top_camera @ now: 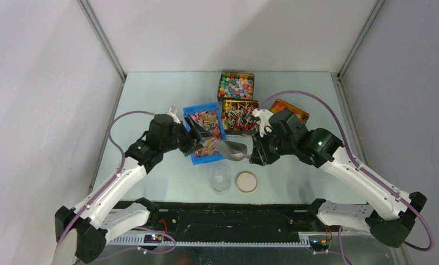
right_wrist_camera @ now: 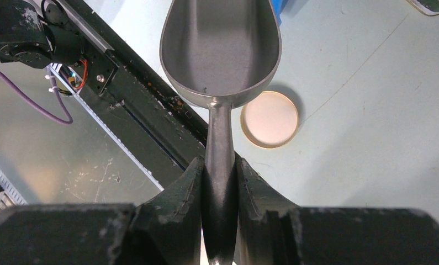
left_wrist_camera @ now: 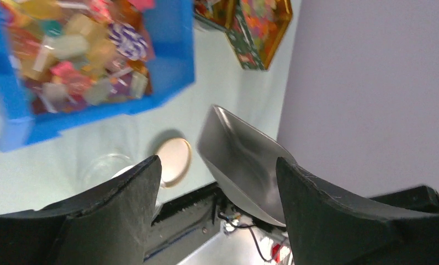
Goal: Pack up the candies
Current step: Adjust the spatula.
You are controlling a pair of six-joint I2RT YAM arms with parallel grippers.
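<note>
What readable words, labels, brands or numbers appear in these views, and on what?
None readable. The candies have wrappers too blurred for any print; the patterned tin side is likewise blurred. The scoop, round lid and blue bin show no markings.

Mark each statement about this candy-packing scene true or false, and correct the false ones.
1. The right gripper is shut on the handle of the metal scoop. True.
2. The blue bin holds wrapped candies. True.
3. The scoop is loaded with candies. False: its bowl is empty.
4. The lid is on the glass jar. False: it lies on the table beside the open jar.
5. The left gripper is open. True.
</note>
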